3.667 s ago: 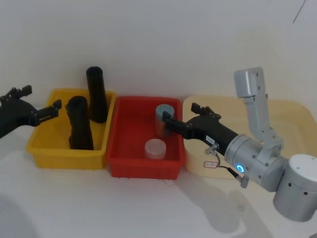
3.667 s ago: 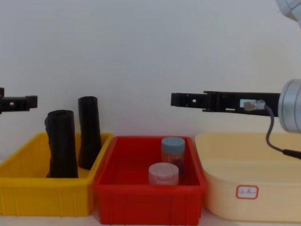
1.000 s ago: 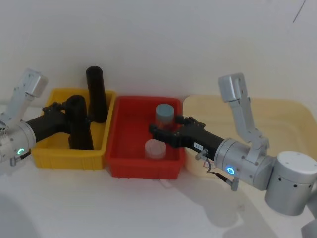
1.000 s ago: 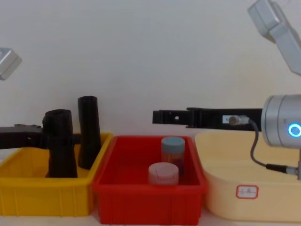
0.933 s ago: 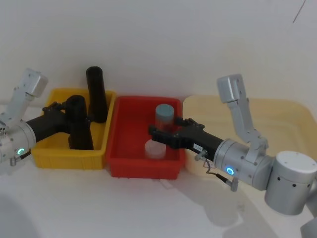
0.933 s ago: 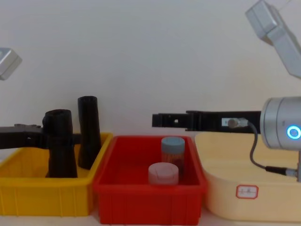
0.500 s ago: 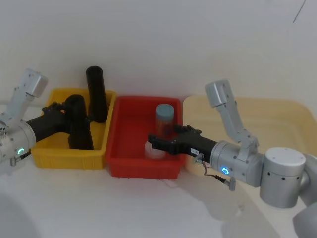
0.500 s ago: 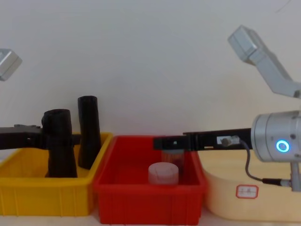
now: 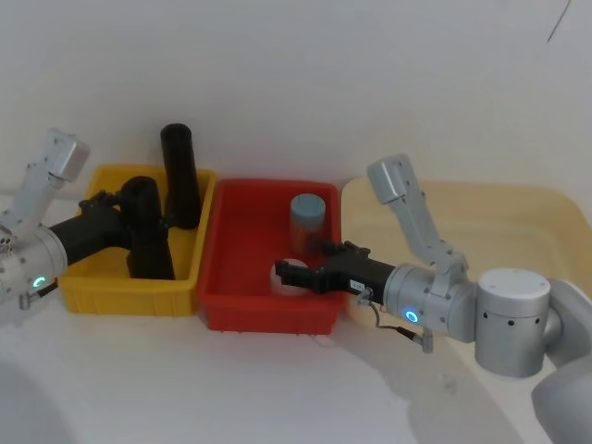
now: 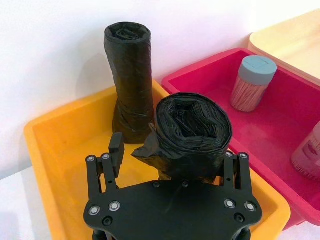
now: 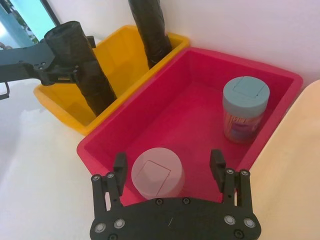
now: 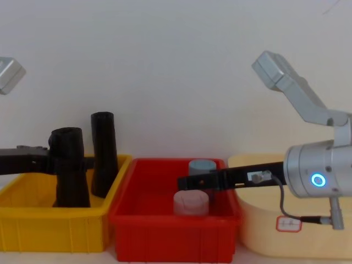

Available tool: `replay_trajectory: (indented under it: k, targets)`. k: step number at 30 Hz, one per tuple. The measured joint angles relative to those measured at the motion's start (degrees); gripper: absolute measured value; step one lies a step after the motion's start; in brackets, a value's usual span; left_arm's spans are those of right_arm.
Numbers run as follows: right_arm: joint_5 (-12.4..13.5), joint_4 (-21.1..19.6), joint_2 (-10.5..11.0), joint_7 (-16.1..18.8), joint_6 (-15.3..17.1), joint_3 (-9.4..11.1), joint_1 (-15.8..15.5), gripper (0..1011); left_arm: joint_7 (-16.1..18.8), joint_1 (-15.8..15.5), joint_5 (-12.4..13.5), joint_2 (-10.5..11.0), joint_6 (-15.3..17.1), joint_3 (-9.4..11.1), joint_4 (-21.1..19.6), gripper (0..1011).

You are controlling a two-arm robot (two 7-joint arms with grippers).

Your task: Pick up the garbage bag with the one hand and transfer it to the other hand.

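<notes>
We take this for a robotics lab's test bench. A bare white wall (image 9: 305,74) stands beyond both sets of jaws and a plain white tabletop (image 9: 231,388) lies below them. Colour-sorted plastic bins sit in a row: a yellow bin (image 9: 120,301) beneath the left gripper (image 9: 139,211)'s jaws, a red bin (image 9: 264,310) beneath the right gripper (image 9: 300,259)'s, and a cream tub (image 9: 518,213) with a small tag (image 12: 287,224) to the outer side. The silver wrists behind the jaws glow with a green ring (image 9: 37,282) and a blue ring (image 9: 408,316).
</notes>
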Motion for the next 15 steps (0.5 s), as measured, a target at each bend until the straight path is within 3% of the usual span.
replay_trajectory:
  k: [15]
  targets:
    - [0.3,2.3,-0.6,1.4,1.6,-0.7,1.4,1001,0.0,0.0,0.0,0.0,0.0,0.0,0.0,1001]
